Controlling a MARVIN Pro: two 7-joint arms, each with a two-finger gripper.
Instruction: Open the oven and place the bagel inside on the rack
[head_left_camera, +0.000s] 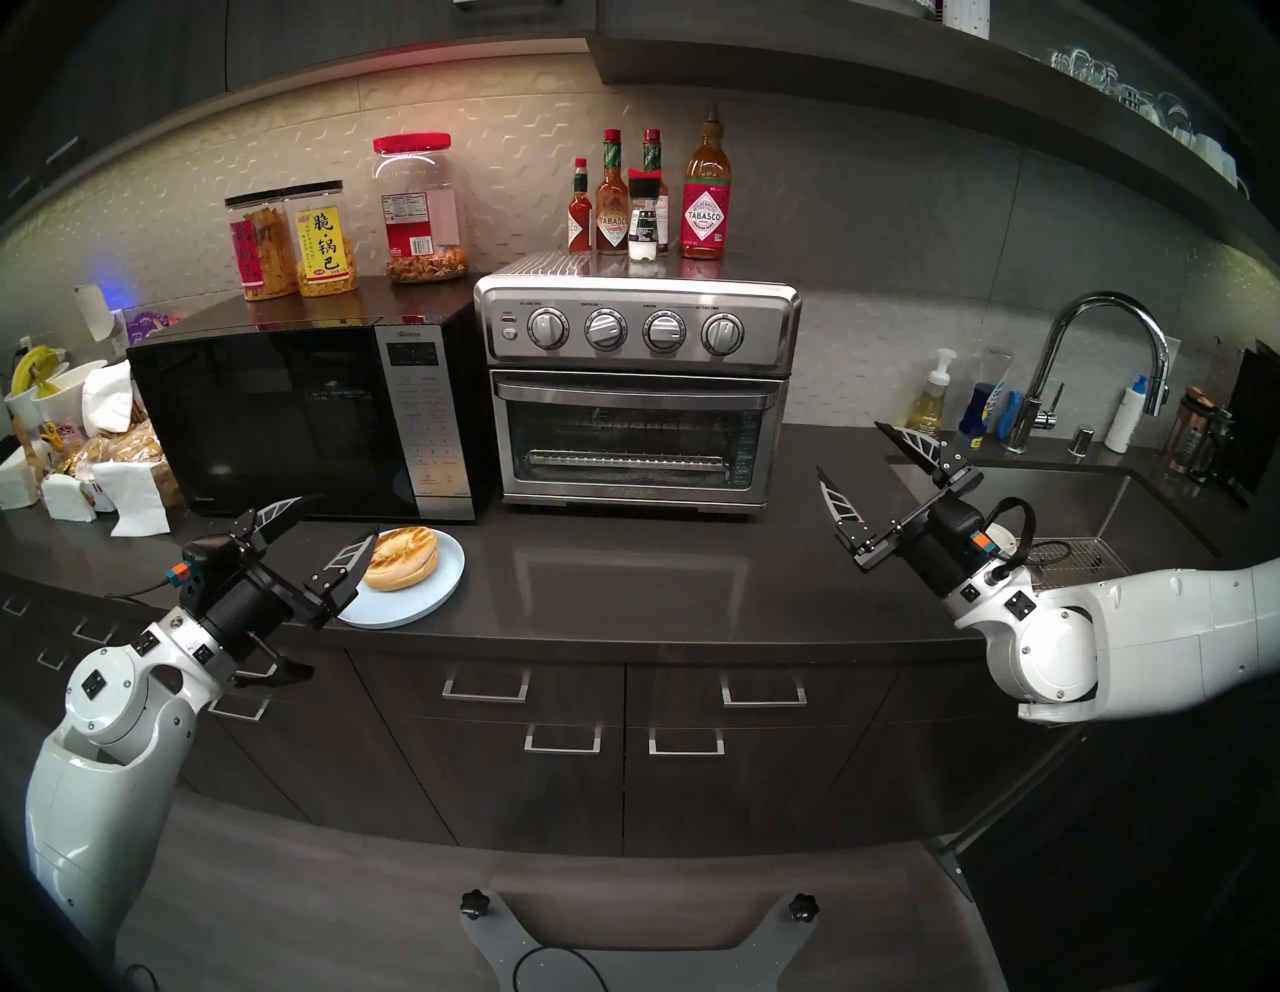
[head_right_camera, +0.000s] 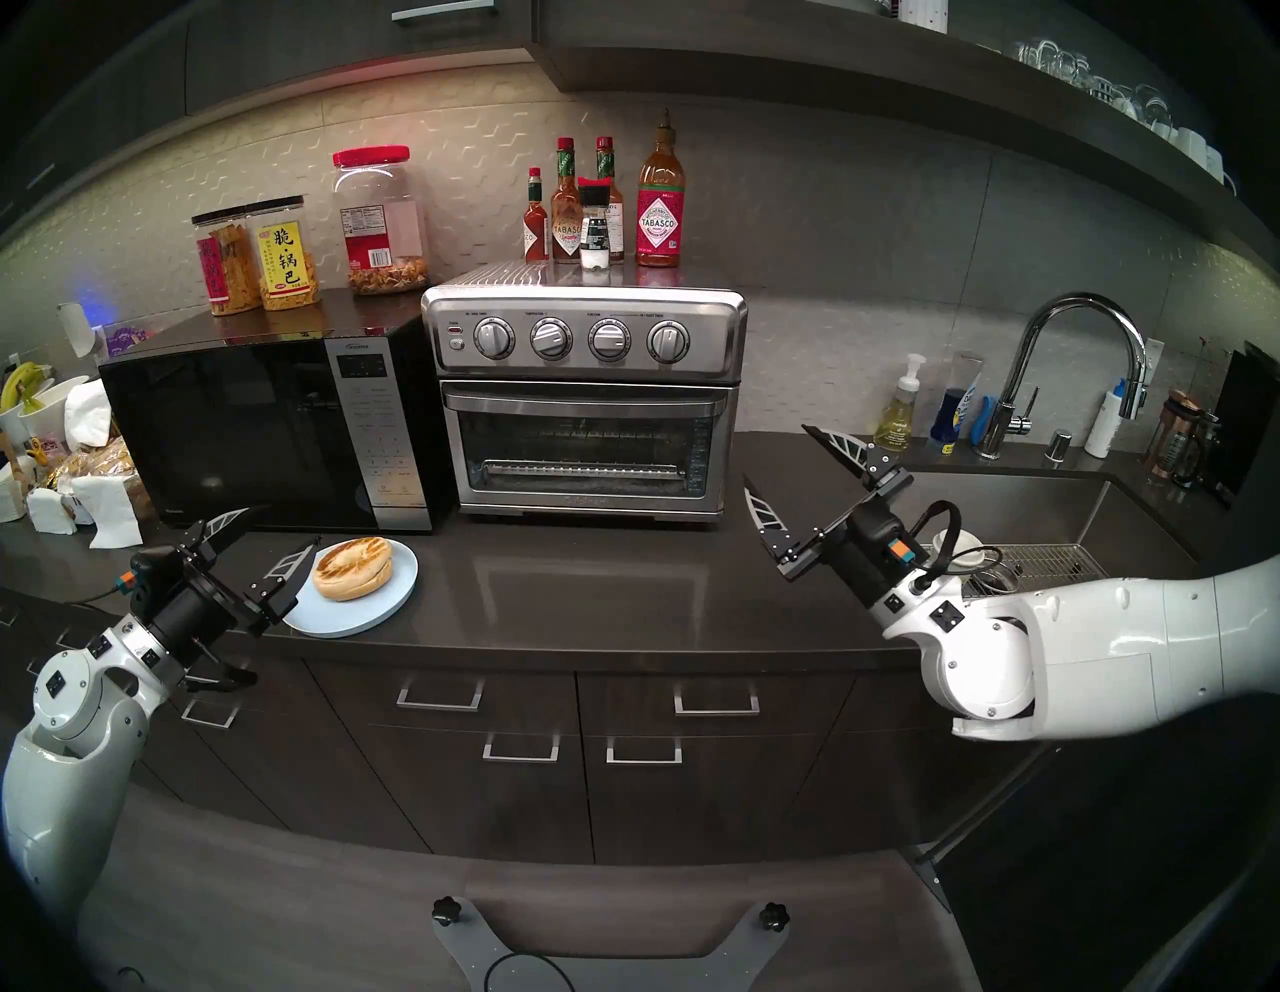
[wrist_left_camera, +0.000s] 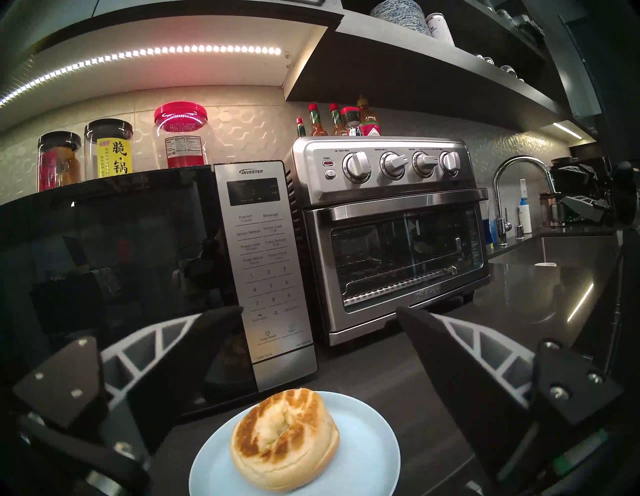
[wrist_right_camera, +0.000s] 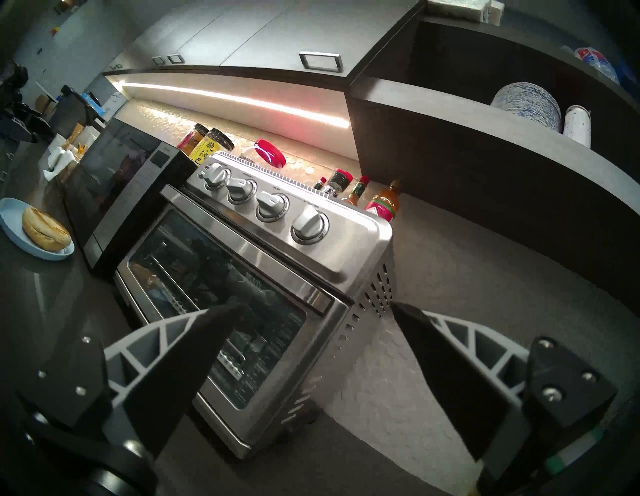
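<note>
The stainless-steel oven stands at the back of the counter with its glass door shut and its bar handle across the top of the door. Through the glass I can see the wire rack low in the cavity. The toasted bagel lies on a pale blue plate in front of the microwave. My left gripper hovers open just left of the bagel, which sits below and ahead of the fingers in the left wrist view. My right gripper is open and empty, to the right of the oven.
A black microwave stands against the oven's left side with snack jars on top. Sauce bottles stand on the oven. A sink and faucet lie to the right. Napkins and bagged bread crowd the far left.
</note>
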